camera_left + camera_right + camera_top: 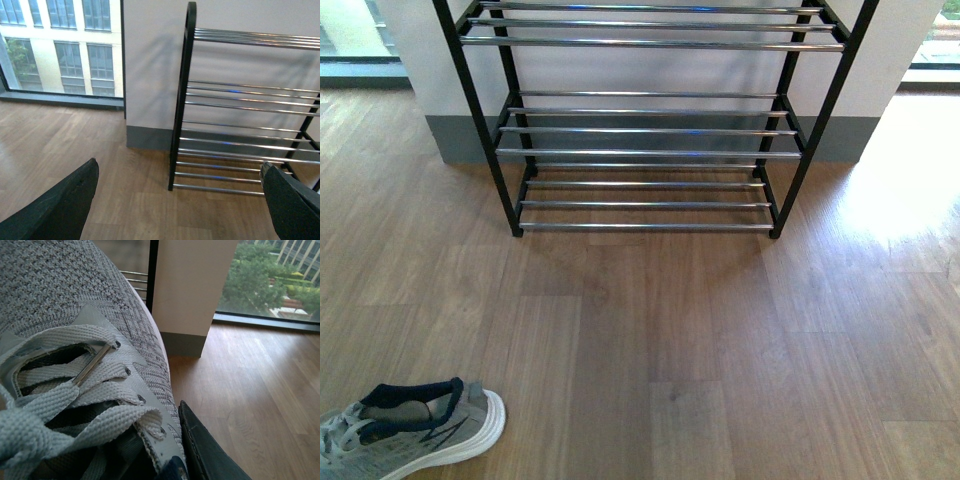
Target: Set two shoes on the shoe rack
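The shoe rack (650,130) stands against the white wall at the far middle, black frame with chrome bars, its shelves bare. One grey knit sneaker (405,425) lies on the wooden floor at the near left, heel toward the right. A second grey knit sneaker (75,340) fills the right wrist view, laces up; my right gripper is shut on it, one dark finger (205,450) pressed against its side. My left gripper (177,200) hangs open above the floor, facing the rack's left end (182,100), nothing between its fingers. Neither arm shows in the front view.
A grey skirting (455,140) runs along the wall base behind the rack. Floor-level windows (60,45) flank the wall on both sides. Wooden floor (700,340) stretches between me and the rack. A bright sun patch (900,200) lies at the right.
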Available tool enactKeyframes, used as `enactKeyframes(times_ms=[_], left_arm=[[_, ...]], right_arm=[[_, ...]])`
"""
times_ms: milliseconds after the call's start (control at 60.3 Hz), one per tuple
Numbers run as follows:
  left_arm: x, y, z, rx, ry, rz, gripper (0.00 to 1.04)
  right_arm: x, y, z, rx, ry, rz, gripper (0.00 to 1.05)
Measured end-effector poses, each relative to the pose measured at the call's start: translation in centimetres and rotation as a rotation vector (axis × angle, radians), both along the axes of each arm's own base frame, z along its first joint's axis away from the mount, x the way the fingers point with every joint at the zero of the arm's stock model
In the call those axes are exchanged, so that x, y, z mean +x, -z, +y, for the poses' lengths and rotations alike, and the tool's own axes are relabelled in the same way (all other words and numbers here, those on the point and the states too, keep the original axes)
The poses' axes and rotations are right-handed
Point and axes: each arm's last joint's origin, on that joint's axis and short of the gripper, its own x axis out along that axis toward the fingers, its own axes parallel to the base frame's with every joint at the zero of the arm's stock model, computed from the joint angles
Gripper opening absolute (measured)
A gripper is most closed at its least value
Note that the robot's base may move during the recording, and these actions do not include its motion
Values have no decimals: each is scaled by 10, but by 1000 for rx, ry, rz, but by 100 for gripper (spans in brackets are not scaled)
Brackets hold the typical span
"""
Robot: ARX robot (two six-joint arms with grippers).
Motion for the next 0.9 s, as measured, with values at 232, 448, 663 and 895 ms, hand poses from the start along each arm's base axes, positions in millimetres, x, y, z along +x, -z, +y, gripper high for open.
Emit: enactKeyframes(times_ms=[232, 448, 663, 895], left_arm=[[29, -5, 6, -601, -31, 305, 95], [109, -17, 19, -785, -157, 341, 95], [163, 56, 0, -1027, -310, 533, 95], [194, 125, -7, -1265, -514, 674, 95]], right_arm=[[0, 0, -1, -3, 19, 1, 1], [0, 0, -1, -2, 18, 0, 1], [0, 0, -1, -3, 20, 0, 1], [0, 0, -1, -3, 20, 0, 1]])
